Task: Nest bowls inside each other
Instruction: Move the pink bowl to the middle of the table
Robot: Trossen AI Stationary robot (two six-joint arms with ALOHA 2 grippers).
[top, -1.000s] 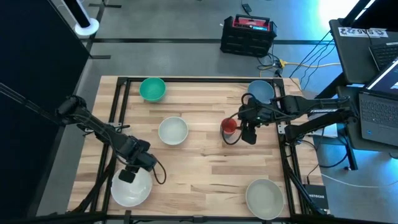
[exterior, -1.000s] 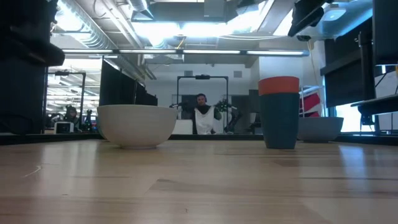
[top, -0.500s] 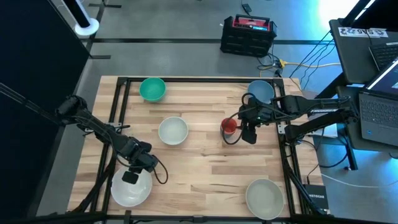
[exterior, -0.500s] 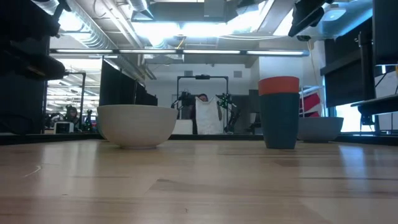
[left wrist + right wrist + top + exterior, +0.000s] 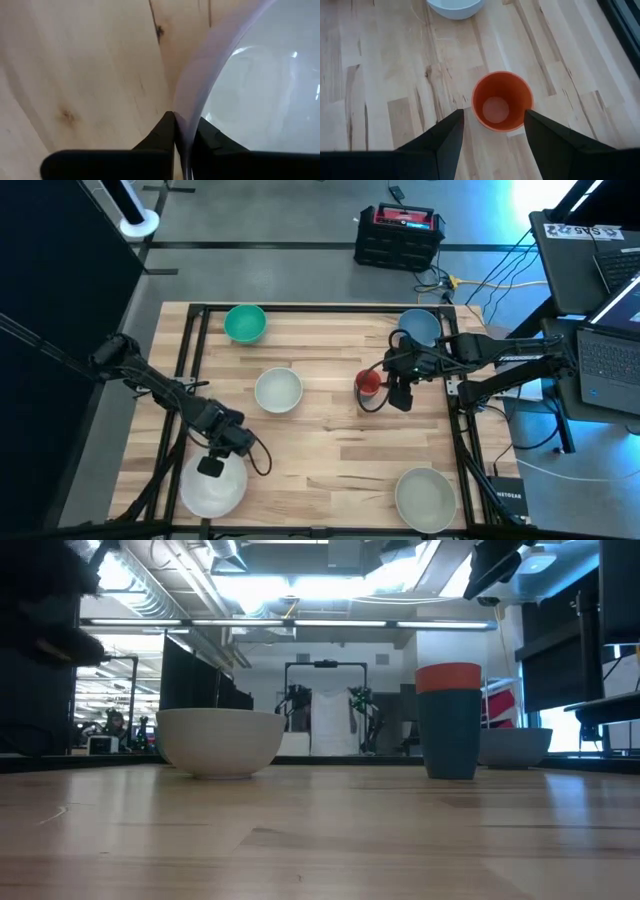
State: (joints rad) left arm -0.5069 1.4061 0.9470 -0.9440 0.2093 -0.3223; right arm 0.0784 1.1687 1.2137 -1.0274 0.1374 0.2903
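Note:
A large whitish bowl (image 5: pixel 212 488) sits at the table's near left, and my left gripper (image 5: pixel 212 466) is shut on its far rim. A small red cup (image 5: pixel 368 383) stands in a dark blue one (image 5: pixel 448 745) right of centre. My right gripper (image 5: pixel 400 394) hovers open just right of and above it, its fingers (image 5: pixel 451 134) apart on either side of the red cup (image 5: pixel 502 101) in the right wrist view. Resting on their bases are a green bowl (image 5: pixel 245 323), a medium white bowl (image 5: pixel 278 391), a light blue bowl (image 5: pixel 419 328) and a second large whitish bowl (image 5: pixel 425 498). My left gripper pinches the large bowl's thin rim (image 5: pixel 184 120) on its far side, one finger (image 5: pixel 210 139) inside the bowl and one (image 5: pixel 161 134) outside. The fingers come steeply from above. The bowl stays upright, its base on the table as far as the high view shows.
Black frame rails (image 5: pixel 190 360) run along the table's left, far and right edges. Bare wood (image 5: pixel 330 450) lies between the bowls at the middle and near side. A black and red case (image 5: pixel 398 235) and laptops (image 5: pixel 600 360) sit off the table.
My left gripper has shut on the large whitish bowl's far rim, with only a slight shift toward the near edge. In the low view, a person in the room behind has turned and moved off. My right arm has kept still.

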